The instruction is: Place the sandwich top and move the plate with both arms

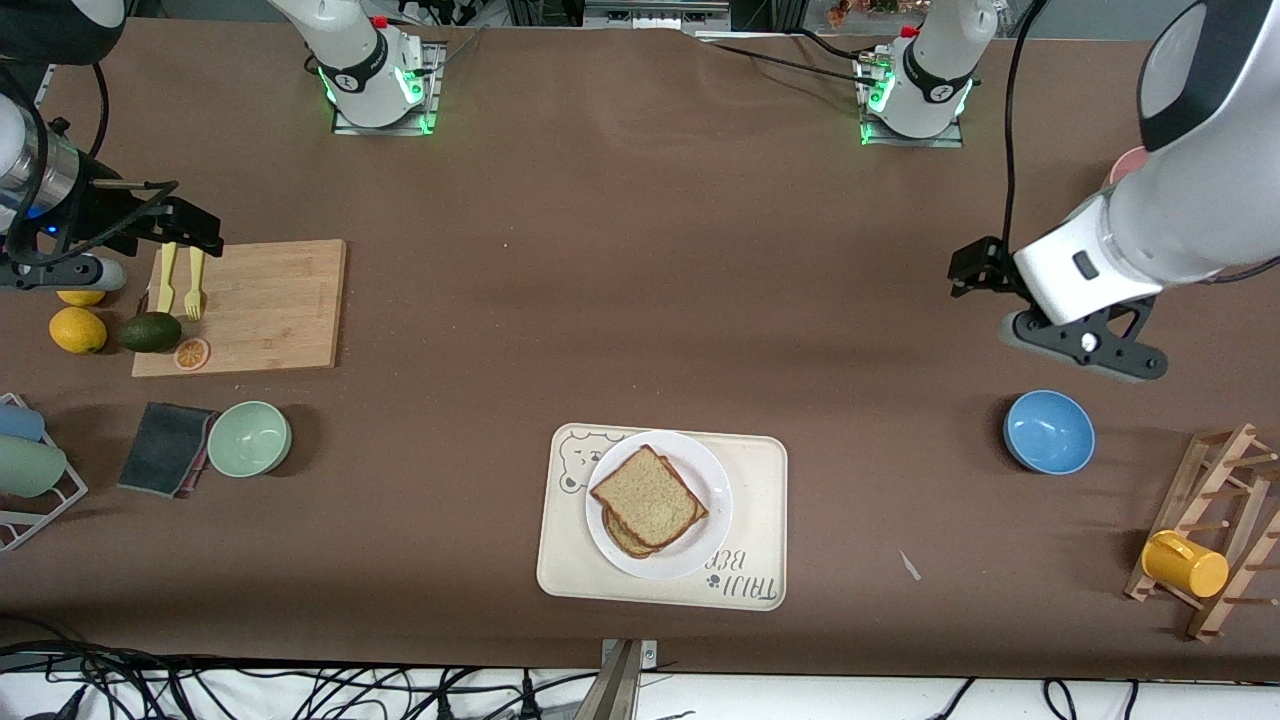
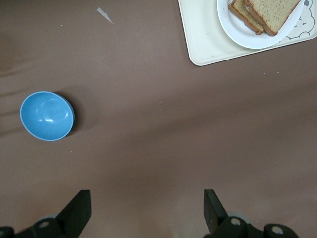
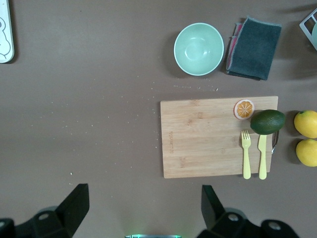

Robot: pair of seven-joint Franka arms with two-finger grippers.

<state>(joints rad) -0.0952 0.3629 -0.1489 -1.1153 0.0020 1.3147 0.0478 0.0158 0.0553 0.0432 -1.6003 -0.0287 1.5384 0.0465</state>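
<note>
The sandwich top (image 1: 647,496) lay on stacked slices on the plate (image 1: 712,480), which sat in the tray (image 1: 760,520) at the table's edge nearest the front camera; a bowl (image 1: 1048,431) stood toward the left arm's end, a cutting board (image 1: 270,300) toward the right arm's

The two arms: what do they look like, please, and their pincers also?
Both arms have glossy white shells with dark bands at the joints. Their round bases glow green, each with a small red button, and black cables run from them. The left pincer and the right pincer are matte black, with two flat wedge-shaped fingers each.
</note>
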